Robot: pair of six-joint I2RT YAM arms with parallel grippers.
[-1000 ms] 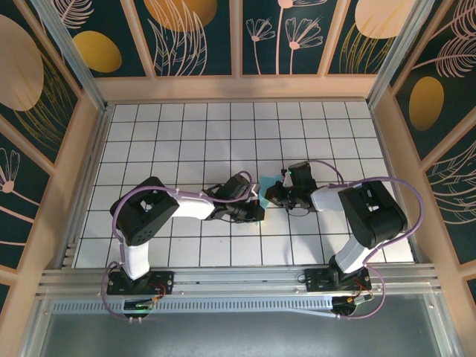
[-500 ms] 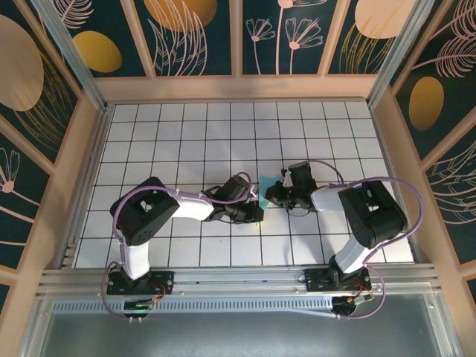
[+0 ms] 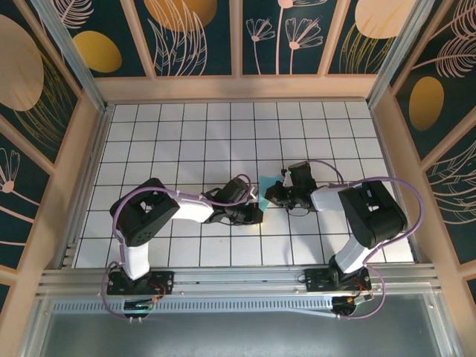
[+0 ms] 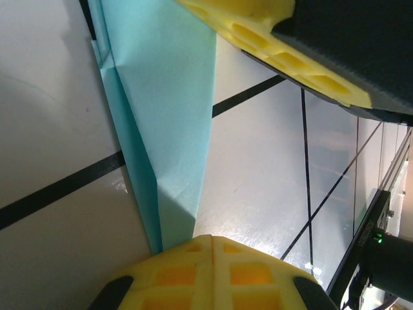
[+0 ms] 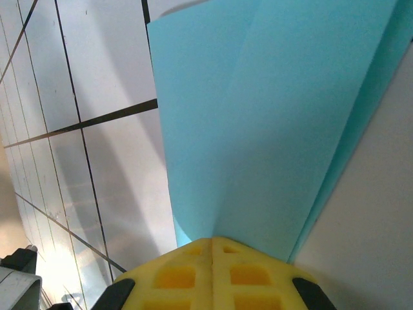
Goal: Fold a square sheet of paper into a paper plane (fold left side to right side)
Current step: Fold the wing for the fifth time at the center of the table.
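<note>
White gridded table (image 3: 186, 126): the square sheet of paper (image 3: 266, 181), part-folded, lies mid-table between the arms. Left gripper (image 4: 211, 244) and right gripper (image 5: 211, 244) each touch it, closed. Align edges squarely before creasing.

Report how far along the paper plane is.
Done: the turquoise paper already carries creased, overlapping layers and narrows toward one end. In hand: the left tool and right tool, both shut, sit on its edges, pressing or pinching, I cannot tell which. Left: the right wrist view shows it broad, so further folds probably remain.
</note>
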